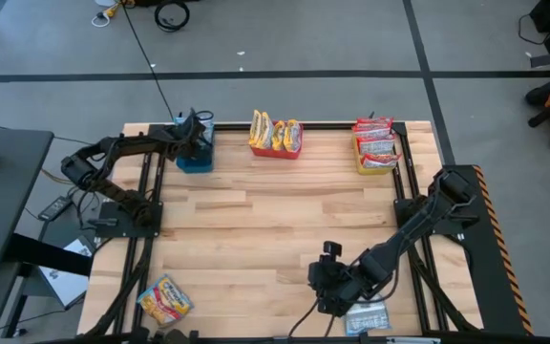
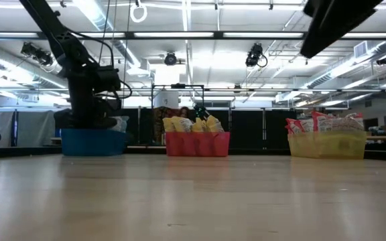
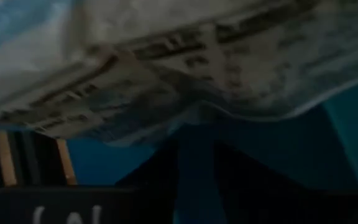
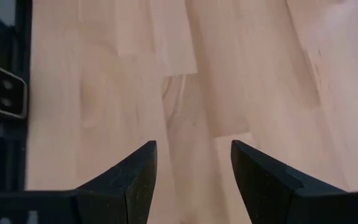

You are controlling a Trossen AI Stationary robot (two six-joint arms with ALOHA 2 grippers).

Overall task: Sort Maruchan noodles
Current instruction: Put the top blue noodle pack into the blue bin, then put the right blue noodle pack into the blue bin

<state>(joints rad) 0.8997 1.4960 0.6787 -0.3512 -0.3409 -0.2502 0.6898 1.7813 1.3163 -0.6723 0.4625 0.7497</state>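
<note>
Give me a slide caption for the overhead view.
Left gripper over the blue bin, right gripper open above the table's near edge.

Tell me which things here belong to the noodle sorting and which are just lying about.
Job:
- yellow-orange crinkly noodle packet at the table's near left corner
- blue plastic bin under the left gripper
- red plastic bin of yellow packets
- yellow plastic bin of red-and-white packets

Lying about:
- cables on the floor
- grey side desk

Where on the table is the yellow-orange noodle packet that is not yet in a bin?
In the high view, the loose yellow-orange packet lies at the table's near-left corner, beside the left arm's base frame, far from the three bins.
</note>
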